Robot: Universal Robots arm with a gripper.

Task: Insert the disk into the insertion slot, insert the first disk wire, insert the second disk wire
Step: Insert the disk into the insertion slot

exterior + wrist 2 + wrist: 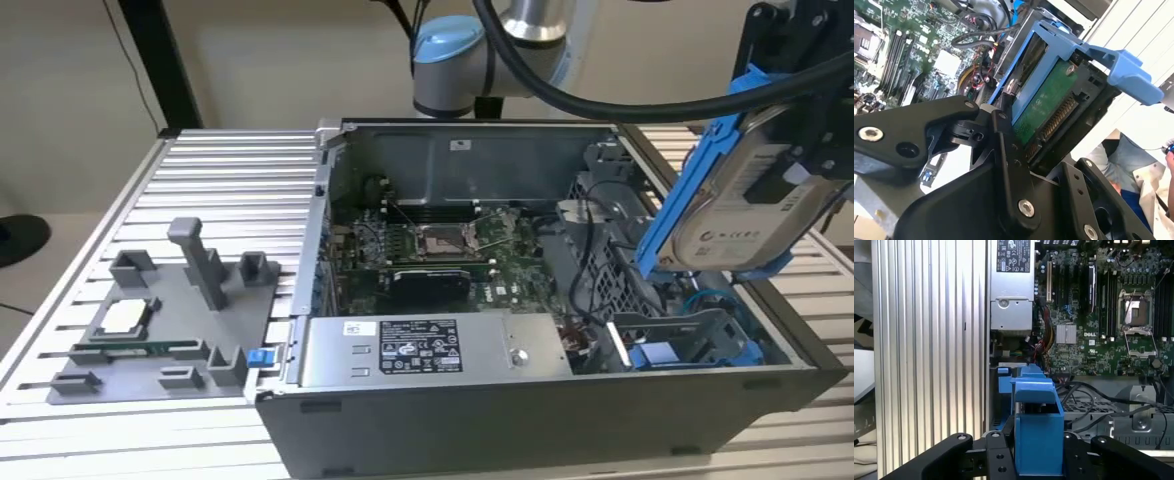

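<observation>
The disk (pixel 741 215) is a silver drive in a bright blue carrier. It hangs tilted above the exterior view's right end of the open computer case. My gripper (pixel 797 165) is shut on it. In both wrist views the black fingers (pixel 1004 150) clamp the disk's sides, with the carrier (pixel 1038 430) between them; only the second shows the disk's green board. The insertion slot (pixel 687 340), a grey metal bay with blue fittings, lies below the disk at the case's near right corner. Black cables (pixel 587 270) run loose beside the bay; I cannot tell which are the disk wires.
The grey labelled power-supply box (pixel 420 350) sits along the case's front. The motherboard (pixel 427 250) lies behind it. A grey plastic fixture tray (pixel 174 320) stands on the ribbed metal table (pixel 227 180) at the exterior view's left. A person's clothing (pixel 1134 165) shows beyond the table.
</observation>
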